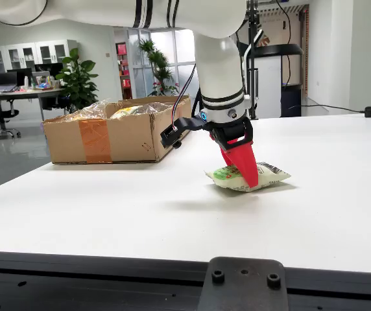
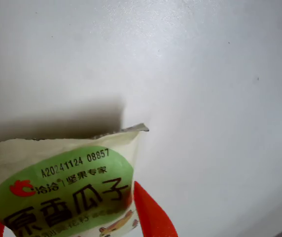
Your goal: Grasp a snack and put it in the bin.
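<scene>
So the white table (image 1: 140, 201) carries the cardboard bin (image 1: 117, 136), already holding some packets, well apart from the arm. The red gripper (image 1: 242, 170) is still open around the snack packet (image 1: 266, 175), which lies on the table; closing, lifting and carrying remain.

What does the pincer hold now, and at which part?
Nothing yet; the pincer is open around the snack packet at its middle, a red finger on each side; it rests on the table.

Low table-edge view; probably gripper-mounted close-up downward.
</scene>
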Available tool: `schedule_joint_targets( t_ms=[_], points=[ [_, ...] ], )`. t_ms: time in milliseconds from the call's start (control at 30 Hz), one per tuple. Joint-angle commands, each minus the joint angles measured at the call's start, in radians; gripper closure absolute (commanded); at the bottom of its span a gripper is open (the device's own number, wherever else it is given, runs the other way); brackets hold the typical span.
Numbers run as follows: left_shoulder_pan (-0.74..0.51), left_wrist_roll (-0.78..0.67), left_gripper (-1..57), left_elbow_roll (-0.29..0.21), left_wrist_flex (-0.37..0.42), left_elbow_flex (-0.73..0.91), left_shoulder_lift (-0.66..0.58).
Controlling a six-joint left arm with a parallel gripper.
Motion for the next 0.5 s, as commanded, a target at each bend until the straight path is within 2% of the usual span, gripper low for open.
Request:
schedule_joint_targets(
  t_ms=[33, 233, 500],
  points=[
    [0.006, 0.0, 7.8, 0.005, -0.004, -0.005, 0.005],
    [0.012, 0.0, 10.0, 0.005, -0.006, -0.003, 0.01],
    [0.013, 0.0, 20.9, 0.007, -0.005, 0.0, 0.011]
  ],
)
